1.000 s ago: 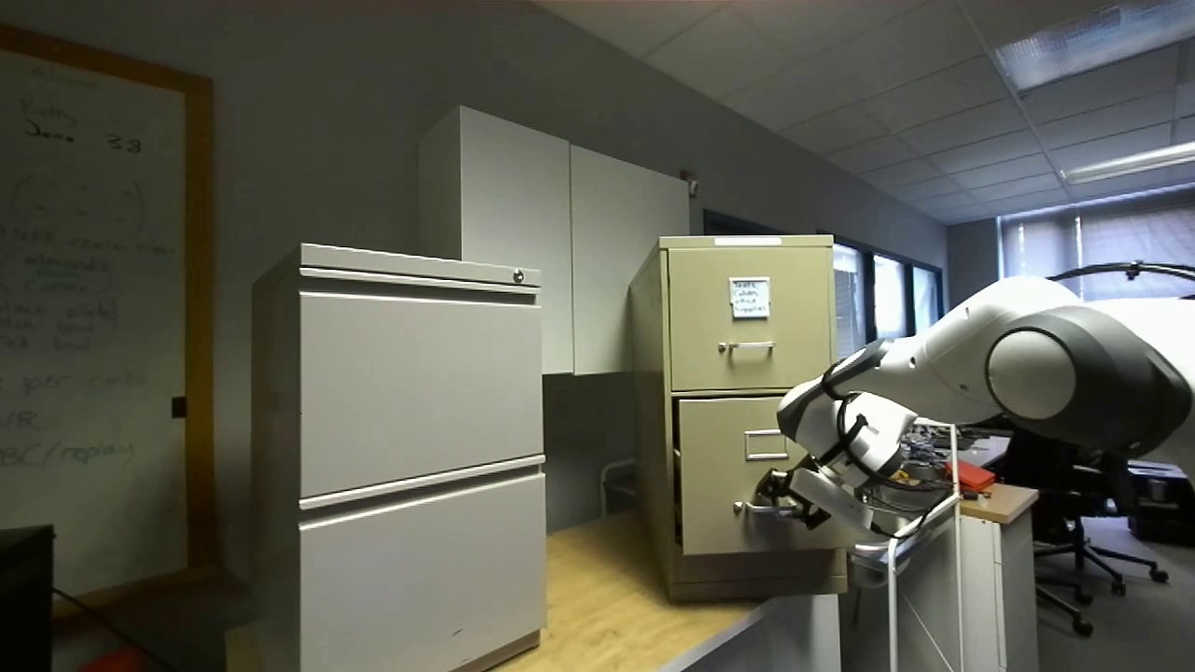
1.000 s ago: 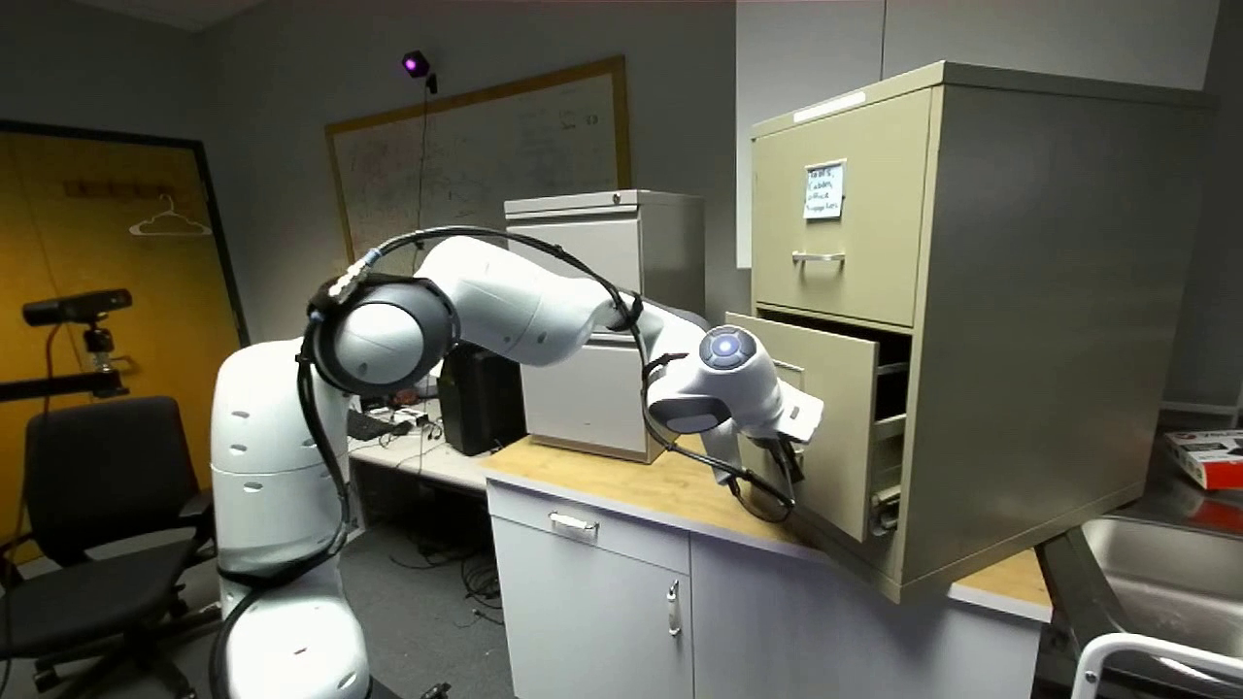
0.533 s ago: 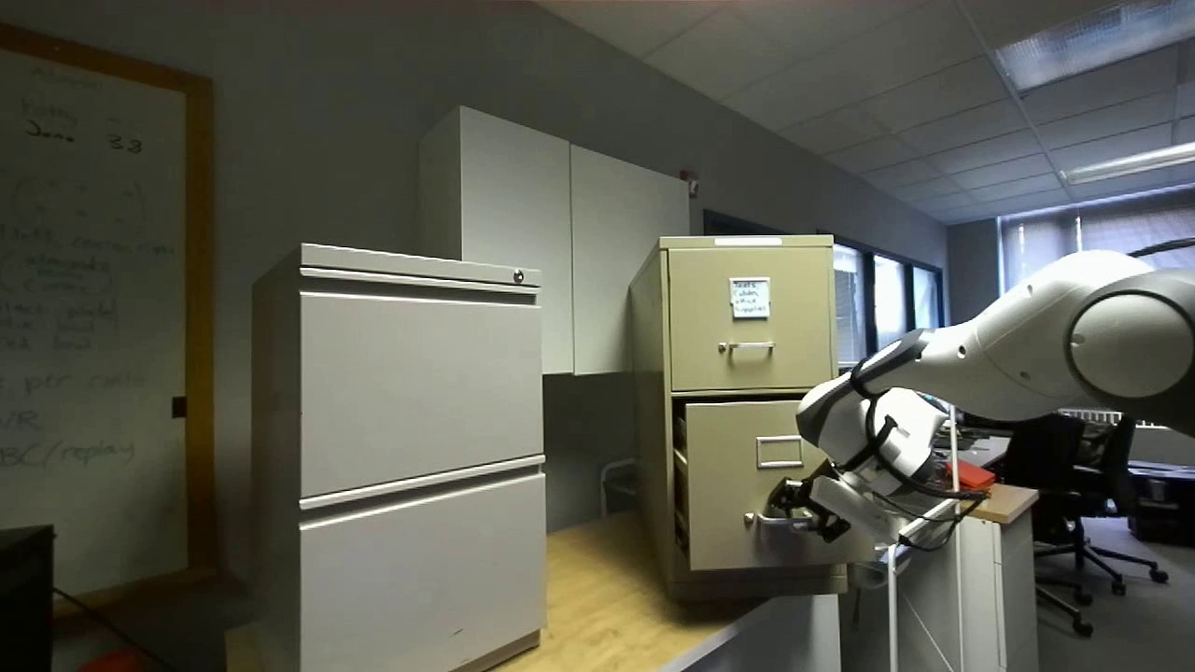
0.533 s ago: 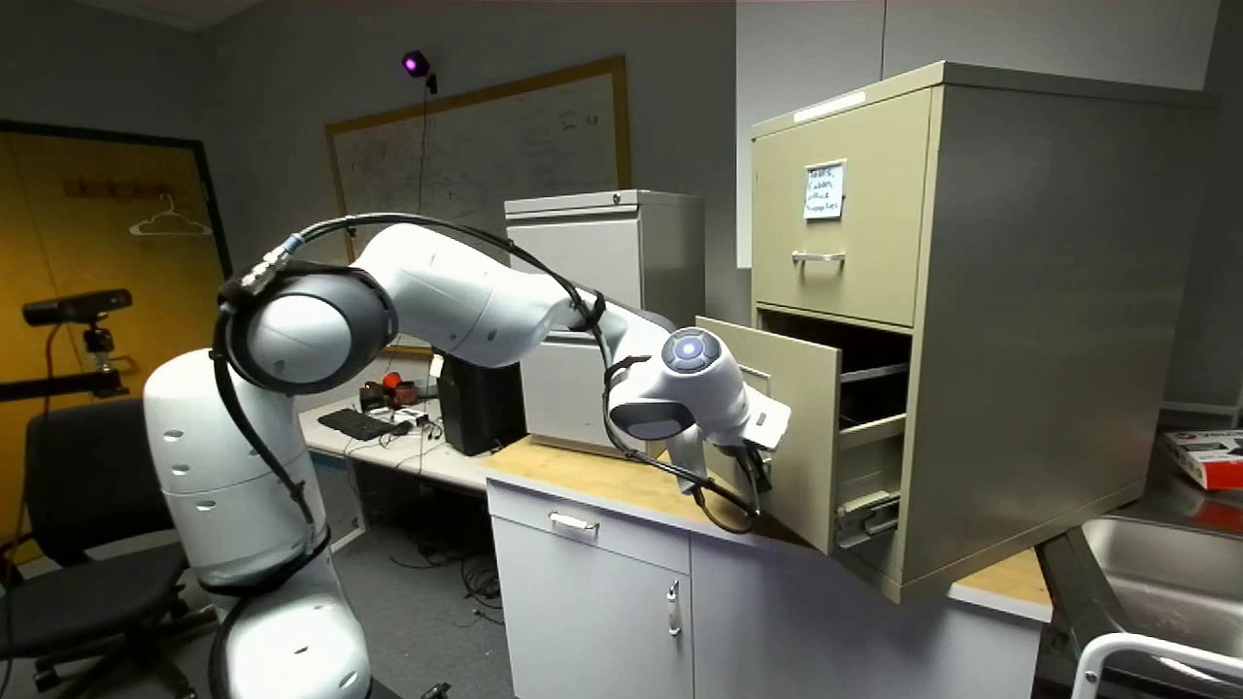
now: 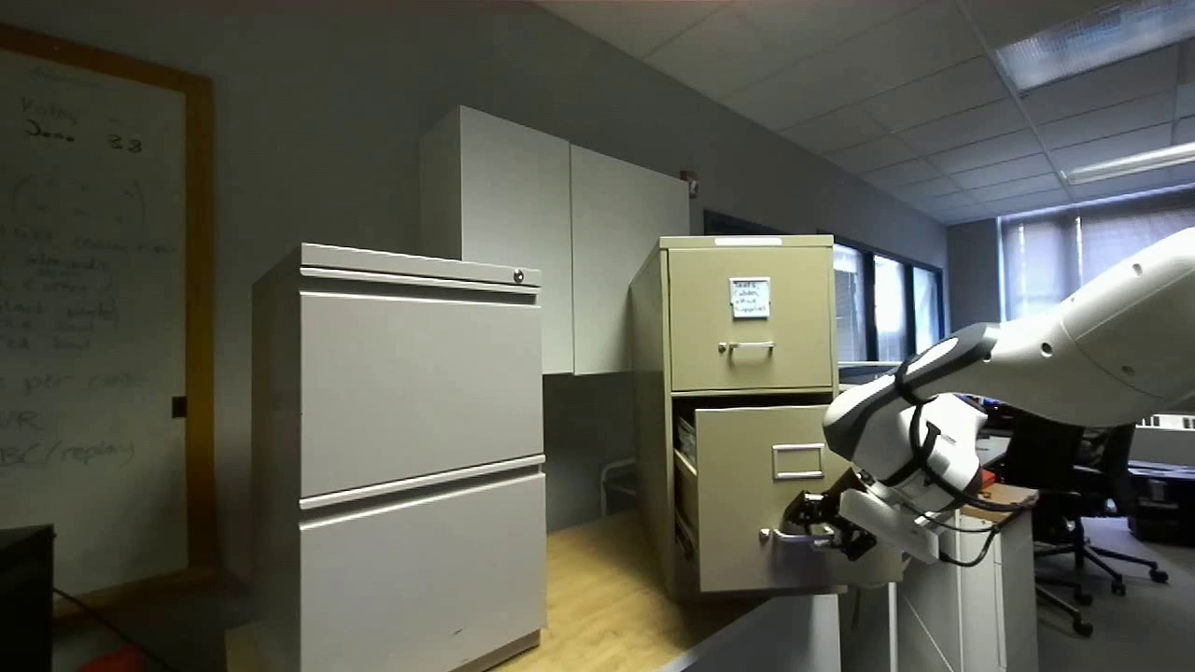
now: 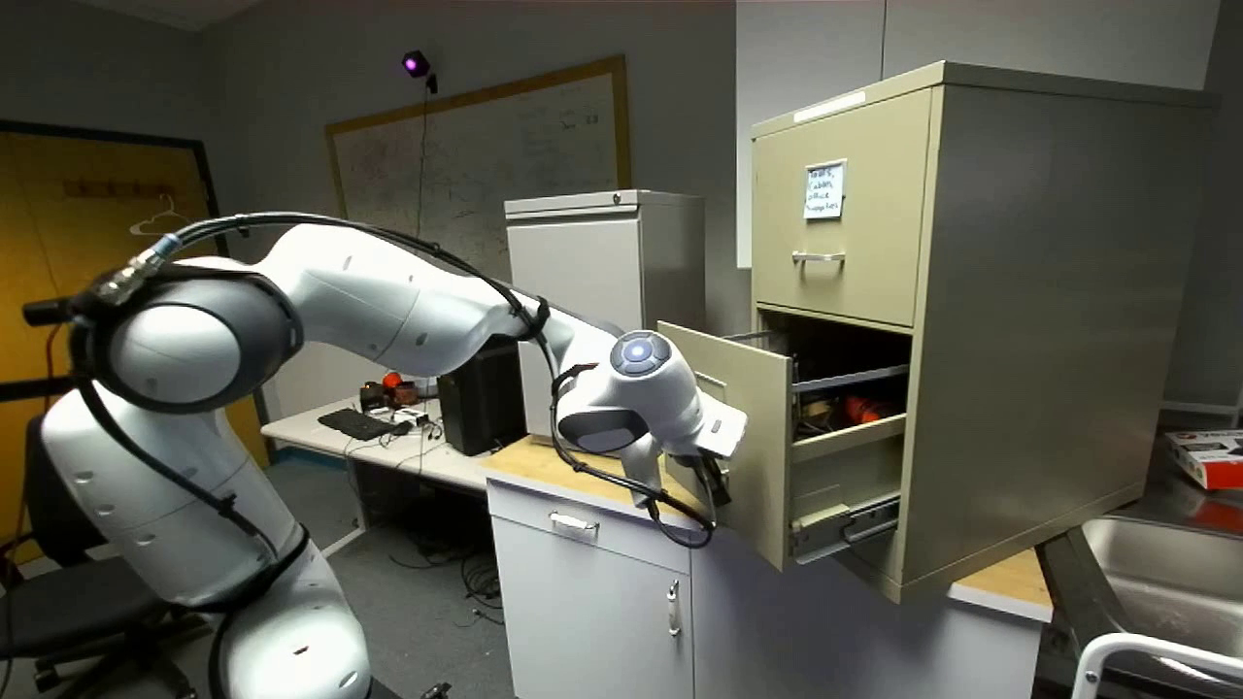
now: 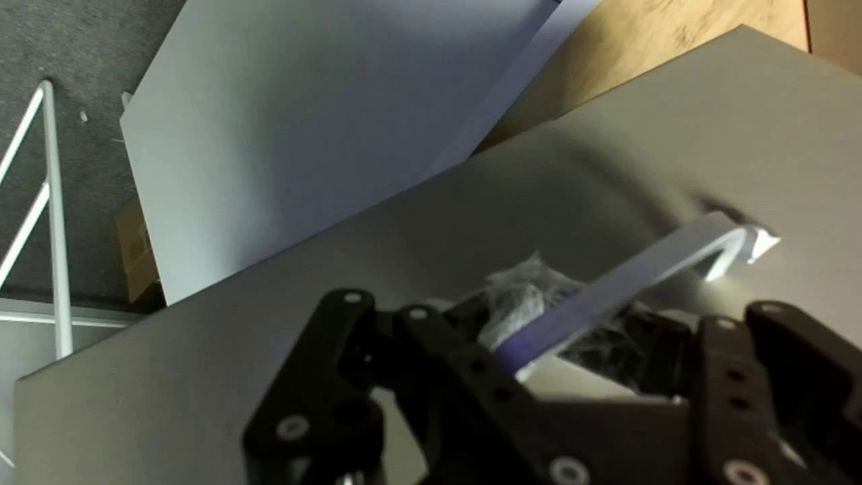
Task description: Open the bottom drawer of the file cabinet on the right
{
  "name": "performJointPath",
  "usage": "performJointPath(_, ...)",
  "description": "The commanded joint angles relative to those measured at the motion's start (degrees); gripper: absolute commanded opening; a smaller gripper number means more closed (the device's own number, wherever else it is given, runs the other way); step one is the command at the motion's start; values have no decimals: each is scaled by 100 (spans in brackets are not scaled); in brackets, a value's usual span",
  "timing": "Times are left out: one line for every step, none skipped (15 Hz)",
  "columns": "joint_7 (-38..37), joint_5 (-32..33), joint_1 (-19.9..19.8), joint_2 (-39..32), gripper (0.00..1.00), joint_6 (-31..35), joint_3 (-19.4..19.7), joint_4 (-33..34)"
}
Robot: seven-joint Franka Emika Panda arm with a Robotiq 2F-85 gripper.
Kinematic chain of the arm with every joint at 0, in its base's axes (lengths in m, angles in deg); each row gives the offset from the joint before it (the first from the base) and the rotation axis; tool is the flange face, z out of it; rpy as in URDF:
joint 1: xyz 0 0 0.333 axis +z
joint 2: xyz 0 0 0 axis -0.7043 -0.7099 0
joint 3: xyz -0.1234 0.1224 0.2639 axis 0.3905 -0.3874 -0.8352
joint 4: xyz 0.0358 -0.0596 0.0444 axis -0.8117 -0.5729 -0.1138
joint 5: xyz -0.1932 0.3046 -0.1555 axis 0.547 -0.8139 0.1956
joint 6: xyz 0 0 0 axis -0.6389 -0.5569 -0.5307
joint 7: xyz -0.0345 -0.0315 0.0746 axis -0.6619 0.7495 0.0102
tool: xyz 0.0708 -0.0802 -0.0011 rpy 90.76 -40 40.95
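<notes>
The tan file cabinet stands on the counter in both exterior views (image 5: 794,369) (image 6: 1049,320). Its upper drawer, with the white paper, is closed. The bottom drawer (image 5: 733,467) is pulled well out, and its side rail and inside show in an exterior view (image 6: 753,417). My gripper (image 5: 823,527) is at the drawer's handle (image 5: 789,539). In the wrist view the gripper (image 7: 562,316) has its plastic-wrapped fingertips (image 7: 518,303) closed around the handle bar (image 7: 646,266). The handle's near end is hidden behind a finger. The arm hides part of the drawer front.
A wider pale grey cabinet (image 5: 420,392) stands beside the tan one on the wooden counter (image 5: 607,579). Red things (image 6: 864,408) lie inside the open drawer. A sink (image 6: 1165,573) and a white rail (image 6: 1156,646) are near the cabinet's side.
The gripper has pulled back from the cabinet with the handle. The bottom drawer has slid farther out, and its inside now shows more. The arm has drawn back with it.
</notes>
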Motion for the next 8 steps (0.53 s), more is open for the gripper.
performJointPath(-437,641,242,730,7,-230,-143,-1093)
performJointPath(-566,802,242,885,7,-239,-160,-1237)
performJointPath(-692,963,237,1042,7,-244,-179,-1382)
performJointPath(-826,1123,232,1208,7,-258,-198,-1526)
performJointPath(-949,1263,234,1364,7,-269,-213,-1661)
performJointPath(-1091,1409,234,1522,7,-280,-232,-1796)
performJointPath(-1208,1520,229,1680,7,-295,-256,-1926)
performJointPath(-1341,1638,201,1822,8,-307,-301,-2046)
